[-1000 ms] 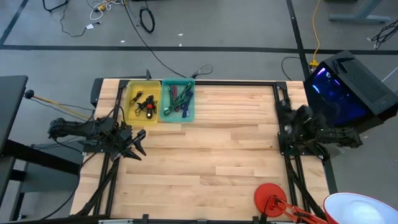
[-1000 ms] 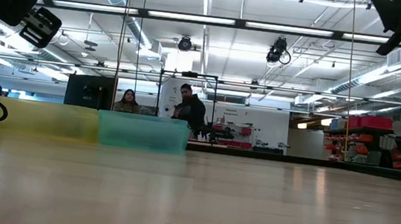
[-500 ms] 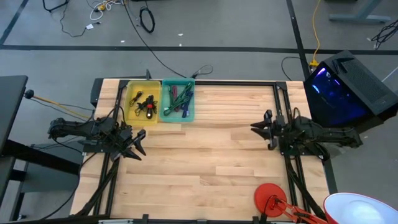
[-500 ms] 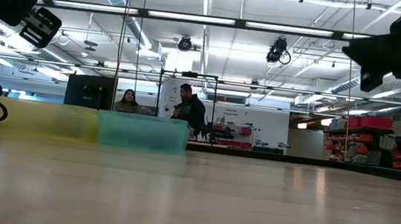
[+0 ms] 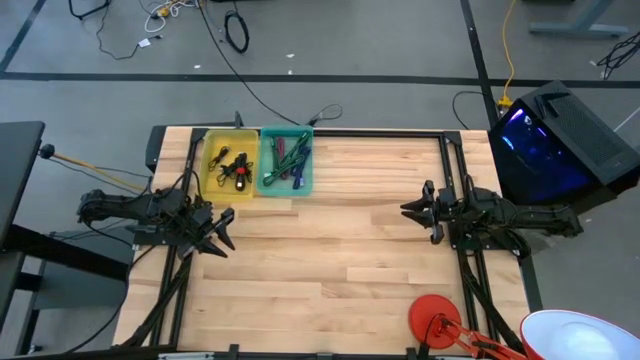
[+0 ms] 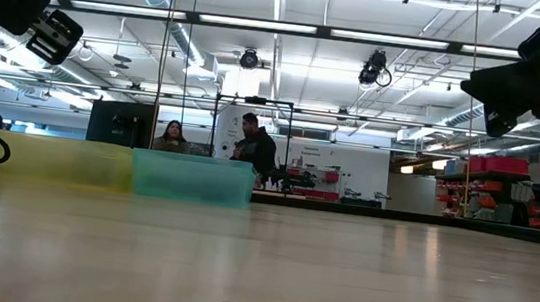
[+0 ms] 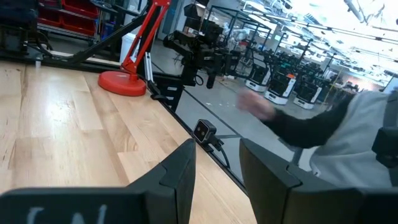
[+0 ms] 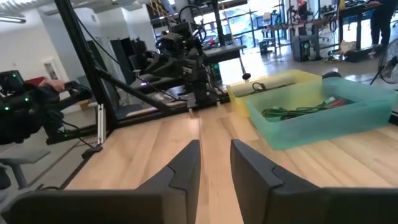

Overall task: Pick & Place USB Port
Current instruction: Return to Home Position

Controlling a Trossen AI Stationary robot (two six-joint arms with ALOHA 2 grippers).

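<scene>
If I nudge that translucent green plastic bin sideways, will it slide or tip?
Likely slides: the translucent green plastic bin sits low and wide on the smooth wooden table. Probably light, holding only a few thin cables. The yellow plastic bin beside it may get pushed along.

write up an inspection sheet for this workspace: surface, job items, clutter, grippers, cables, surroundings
surface: wooden table, light planks.
job's things: yellow bin with dark cables, green bin with green cables, side by side at the far left.
clutter: red stand at the near right edge.
grippers: left gripper open at the left edge; right gripper open at the right edge.
cables: floor cables beyond the table.
surroundings: people behind the table; lit computer case to the right.
</scene>
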